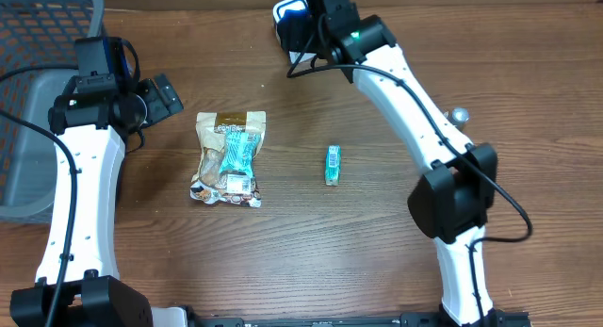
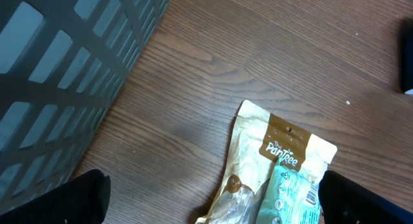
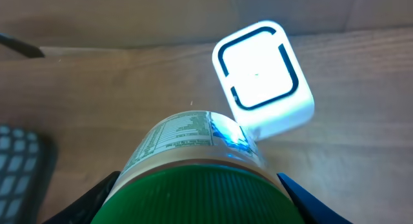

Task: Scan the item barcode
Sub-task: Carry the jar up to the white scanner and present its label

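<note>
My right gripper (image 3: 200,201) is shut on a jar (image 3: 187,137) with a green ribbed lid (image 3: 200,192), one finger on each side of the lid. The jar's printed label faces the white scanner (image 3: 261,72), whose face glows, and a blue light patch falls on the label. In the overhead view the right gripper (image 1: 316,30) is at the table's far edge beside the scanner (image 1: 290,14), and the jar is hidden under it. My left gripper (image 2: 213,214) hangs open above the upper end of a tan snack bag (image 2: 258,143), holding nothing.
A teal packet (image 1: 240,150) lies on the snack bag (image 1: 229,162). A small teal box (image 1: 333,164) lies mid-table. A grey mesh basket (image 1: 38,54) fills the left side, close to the left gripper (image 1: 162,96). A small bottle with a silvery cap stands at the right.
</note>
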Controlling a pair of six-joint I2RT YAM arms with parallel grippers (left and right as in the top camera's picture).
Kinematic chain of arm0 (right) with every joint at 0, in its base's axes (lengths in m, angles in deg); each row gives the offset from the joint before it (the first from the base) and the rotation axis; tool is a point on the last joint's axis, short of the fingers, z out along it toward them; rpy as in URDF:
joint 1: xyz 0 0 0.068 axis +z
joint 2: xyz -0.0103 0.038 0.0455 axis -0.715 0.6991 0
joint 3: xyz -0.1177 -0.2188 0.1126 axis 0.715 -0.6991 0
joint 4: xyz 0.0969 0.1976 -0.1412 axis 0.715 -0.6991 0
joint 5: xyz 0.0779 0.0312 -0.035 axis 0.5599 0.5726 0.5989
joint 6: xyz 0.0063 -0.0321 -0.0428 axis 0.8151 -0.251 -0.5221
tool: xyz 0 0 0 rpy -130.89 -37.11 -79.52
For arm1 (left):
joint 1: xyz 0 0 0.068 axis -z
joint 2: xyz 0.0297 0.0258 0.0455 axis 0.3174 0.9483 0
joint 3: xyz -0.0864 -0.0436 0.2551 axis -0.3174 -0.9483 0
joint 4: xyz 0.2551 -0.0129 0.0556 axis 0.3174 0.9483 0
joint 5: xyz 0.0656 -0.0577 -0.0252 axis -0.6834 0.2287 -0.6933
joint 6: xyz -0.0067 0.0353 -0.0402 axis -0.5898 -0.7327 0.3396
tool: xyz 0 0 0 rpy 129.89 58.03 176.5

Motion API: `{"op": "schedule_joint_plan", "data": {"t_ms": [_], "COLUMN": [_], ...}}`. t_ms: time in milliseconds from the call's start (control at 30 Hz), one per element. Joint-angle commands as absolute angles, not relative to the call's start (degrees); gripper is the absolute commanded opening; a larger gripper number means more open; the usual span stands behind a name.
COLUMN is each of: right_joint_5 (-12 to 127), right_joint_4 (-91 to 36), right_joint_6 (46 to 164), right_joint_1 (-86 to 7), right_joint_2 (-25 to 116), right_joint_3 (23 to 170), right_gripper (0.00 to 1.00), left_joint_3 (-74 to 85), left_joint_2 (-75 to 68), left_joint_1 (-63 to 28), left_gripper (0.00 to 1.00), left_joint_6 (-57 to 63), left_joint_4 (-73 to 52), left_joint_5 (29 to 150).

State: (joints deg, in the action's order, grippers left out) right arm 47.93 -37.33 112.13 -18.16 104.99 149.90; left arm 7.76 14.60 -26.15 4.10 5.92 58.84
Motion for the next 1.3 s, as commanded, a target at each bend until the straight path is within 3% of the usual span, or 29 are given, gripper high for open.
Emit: {"op": "schedule_joint_plan", "data": {"t_ms": [0, 1267], "right_joint_5": [45.24, 39.45], "right_joint_4": [-34.31, 1.62], "right_joint_6": [108.30, 109.24], "right_joint_1": [-18.38, -20.04], "right_joint_2": [108.27, 123.13], "right_joint_3": [151.14, 151.12], "right_gripper": [0.08, 0.04], "left_joint_3": [8.20, 8.20], "left_joint_2": [14.82, 14.82], "left_joint_1": [-26.74, -26.74], "left_gripper": [1.00, 1.00], "left_joint_6": [3.90, 3.88], "left_joint_4": [5.68, 5.68], "left_joint_5": [58.51, 58.51]}}
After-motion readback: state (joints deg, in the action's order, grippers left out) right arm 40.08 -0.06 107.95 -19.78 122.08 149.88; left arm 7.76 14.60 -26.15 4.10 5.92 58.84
